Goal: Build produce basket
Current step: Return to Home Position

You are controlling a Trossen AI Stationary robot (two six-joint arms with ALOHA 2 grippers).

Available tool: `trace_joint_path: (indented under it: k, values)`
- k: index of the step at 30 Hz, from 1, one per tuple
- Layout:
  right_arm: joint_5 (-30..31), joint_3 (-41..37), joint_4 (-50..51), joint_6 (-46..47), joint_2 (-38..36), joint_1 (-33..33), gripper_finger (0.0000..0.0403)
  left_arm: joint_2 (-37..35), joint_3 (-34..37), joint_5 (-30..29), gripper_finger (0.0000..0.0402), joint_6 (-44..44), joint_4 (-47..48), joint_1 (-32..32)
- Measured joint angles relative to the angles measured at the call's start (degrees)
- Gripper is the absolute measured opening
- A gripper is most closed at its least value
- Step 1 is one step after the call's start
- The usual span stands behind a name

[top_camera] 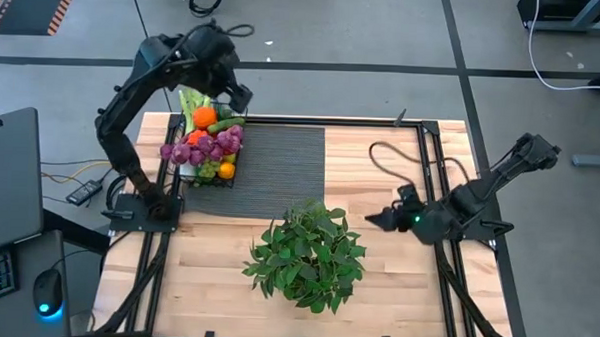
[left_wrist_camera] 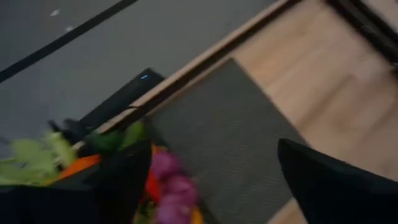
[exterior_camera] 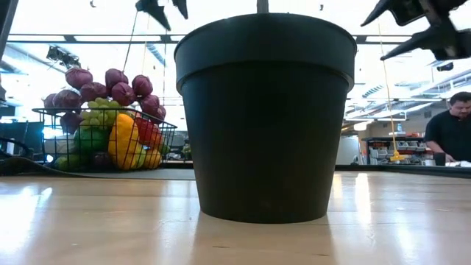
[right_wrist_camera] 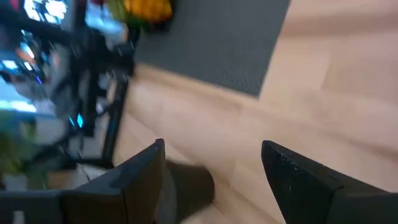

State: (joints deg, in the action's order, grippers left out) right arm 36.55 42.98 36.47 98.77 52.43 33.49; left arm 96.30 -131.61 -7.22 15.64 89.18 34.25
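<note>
Black wire basket (exterior_camera: 168, 140) at 10 o'clock on the table (top_camera: 216, 286) holds the produce (top_camera: 209, 145), two oranges (top_camera: 204, 116) counted; I read both claws spread, empty: left gripper (top_camera: 238, 94) above it, right gripper (top_camera: 371, 220) at 3 o'clock.

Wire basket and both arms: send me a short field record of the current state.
basket: small black wire-mesh basket, on the left end of the dark ribbed mat
contents: heaped toy produce, purple bulb string and orange on top
left gripper: open, empty, raised over the basket's edge
right gripper: open, empty, above the wooden table, right of the leafy green potted plant
</note>
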Motion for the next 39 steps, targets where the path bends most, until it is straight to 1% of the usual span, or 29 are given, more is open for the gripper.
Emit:
trace_joint_path:
  k: [2,4,6,9,10,11,14,15,17,19,23,25,27,29,32,34,39]
  values:
    - [1.47,0.0,-0.1,-1.11,-1.72,-1.68,0.0265,-0.54,-0.04,-0.06,0.0319,1.46,-0.6,-3.06]
    - [2.02,0.0,-0.55,-3.12,-3.3,-3.45,0.0258,-1.39,0.0,-0.77,0.0263,2.56,-0.93,-5.84]
    - [1.72,0.0,-0.5,-6.46,-4.94,-5.43,0.0246,-1.86,-0.09,-2.95,0.019,3.99,-1.42,-9.13]
    - [-1.24,0.0,-0.44,-12.16,-7.46,-8.82,0.022,-3.15,0.04,-5.33,0.0072,4.74,-0.98,-12.59]
    - [-2.59,0.0,-0.42,-14.1,-8.31,-9.99,0.0209,-3.82,0.04,-6.21,0.0039,5.03,-1.11,-13.82]
    - [-4.11,0.0,-0.32,-16.28,-9.13,-11.18,0.0195,-4.62,0.02,-7.44,0.002,5.58,-1.1,-14.77]
    - [-7.6,0.0,-0.31,-21.7,-11.24,-14.66,0.0149,-7.51,1.12,-10.2,0.0013,6.91,-1.79,-17.15]
    - [-8.61,0.0,-0.34,-23.29,-11.82,-15.73,0.0133,-9.11,2.86,-10.53,0.0012,7.93,-2.54,-17.91]
    - [-10.43,0.0,-0.4,-25.73,-12.74,-17.58,0.01,-12.93,8.88,-11.61,0.0006,9.95,-5.08,-19.38]
    - [-12.33,0.0,-0.39,-27.85,-13.31,-19.09,0.0067,-18.23,18.04,-12.23,0.0004,12.23,-10.64,-21.62]
    - [-16.0,0.0,-0.39,-29.69,-13.5,-20.94,0.0012,-30.25,40.63,-12.44,0.0004,17.09,-26.02,-25.22]
    - [-17.53,0.0,-0.39,-29.76,-13.49,-21.25,0.0007,-36.37,51.41,-12.4,0.0003,18.32,-33.48,-26.55]
    - [-18.16,0.0,-0.36,-29.28,-13.47,-21.3,0.0013,-41.97,60.39,-12.18,0.0003,18.64,-40.38,-27.58]
    - [-18.2,0.0,-0.14,-28.13,-13.47,-21.3,0.0019,-47.01,68.13,-12.04,0.0003,19.58,-46.18,-28.16]
    - [-17.54,0.0,0.8,-26.04,-13.47,-21.58,0.0016,-54.32,78.09,-11.49,0.0003,21.22,-52.91,-28.14]
    - [-17.37,0.0,1.92,-25.69,-13.47,-22.25,0.0009,-59.13,84.61,-9.73,0.0002,21.4,-58.92,-28.08]
    - [-17.71,0.0,7.78,-23.34,-13.02,-23.58,0.001,-68.9,97.71,-1.19,0.0002,21.23,-74.48,-28.14]
